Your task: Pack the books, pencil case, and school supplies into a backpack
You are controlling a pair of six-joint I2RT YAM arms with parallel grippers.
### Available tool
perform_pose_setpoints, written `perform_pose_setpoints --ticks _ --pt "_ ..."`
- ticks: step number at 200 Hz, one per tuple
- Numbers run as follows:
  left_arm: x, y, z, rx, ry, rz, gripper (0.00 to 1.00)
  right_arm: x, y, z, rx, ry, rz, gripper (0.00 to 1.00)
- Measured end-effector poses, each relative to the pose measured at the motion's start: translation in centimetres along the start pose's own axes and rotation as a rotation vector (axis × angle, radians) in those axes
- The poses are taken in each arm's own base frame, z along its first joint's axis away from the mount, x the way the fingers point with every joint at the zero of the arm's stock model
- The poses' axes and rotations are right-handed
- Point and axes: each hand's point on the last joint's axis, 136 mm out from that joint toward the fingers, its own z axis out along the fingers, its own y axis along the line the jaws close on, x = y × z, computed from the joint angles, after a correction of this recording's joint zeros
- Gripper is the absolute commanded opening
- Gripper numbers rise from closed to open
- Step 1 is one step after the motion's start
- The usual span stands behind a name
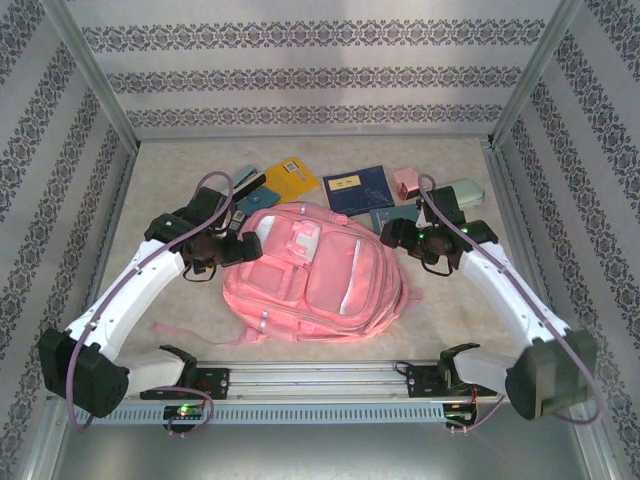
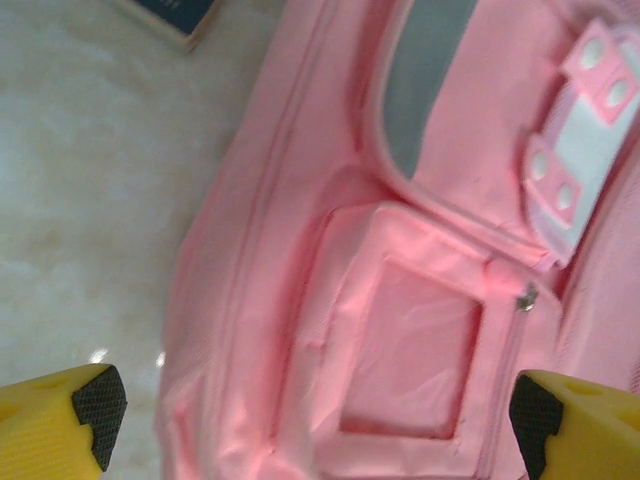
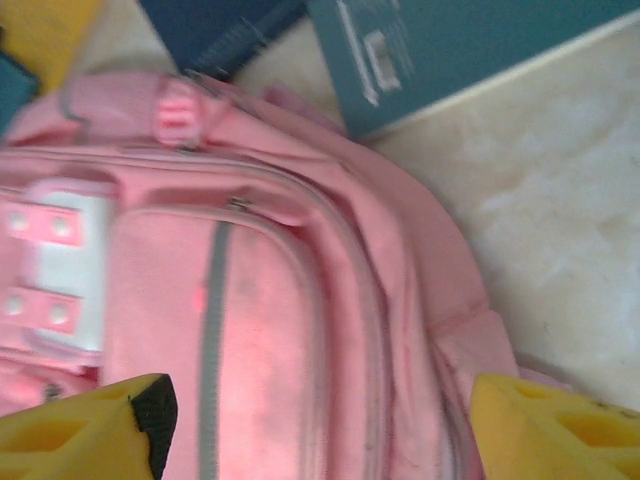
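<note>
Hazards noted at this stage. The large pink fabric backpack [image 1: 315, 275] with white trim lies flat, front face up, at mid-table between the two arms. No compartment appears open.

The left gripper [image 2: 312, 410] stands with jaws spread wide above the front pocket, gripping nothing. The right gripper [image 3: 320, 420] also has its jaws apart over the opposite flank, holding nothing. Contact with the fabric cannot be confirmed for either.

The thin navy book [image 1: 357, 188] with a yellow label, the yellow-orange book [image 1: 290, 178], the flat teal book [image 3: 470, 50] and the pale mint-green soft pencil case [image 1: 462, 192] lie beyond the pack, unpacked.

Findings:
1. The small metal zip pull [image 2: 524, 297] is a poor target. Jaws closing off-centre would likely pinch loose fabric instead.
2. The pack is soft and unanchored. A one-sided pull could drag it into the teal book, which lies just beside its far edge.
3. The loose pink strap [image 1: 175, 328] trails near the left arm and may snag.
</note>
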Motion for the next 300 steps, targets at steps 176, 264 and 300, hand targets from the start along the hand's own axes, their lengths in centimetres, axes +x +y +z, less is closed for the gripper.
perform_pose_setpoints --ticks 176,264,300 --pt "6.4 2.3 5.4 -0.042 0.283 -0.142 0.75 5.3 -0.7 3.2 -0.032 0.195 0.117 0.0" --pt "-2.1 -1.7 -1.2 -0.009 0.015 -0.023 0.88 2.9 7.6 -5.5 -0.338 0.139 0.368 0.0" --pt "-3.1 -3.8 -6.2 0.008 -0.076 0.087 0.85 1.6 10.3 -7.8 -0.425 0.136 0.473 0.0"
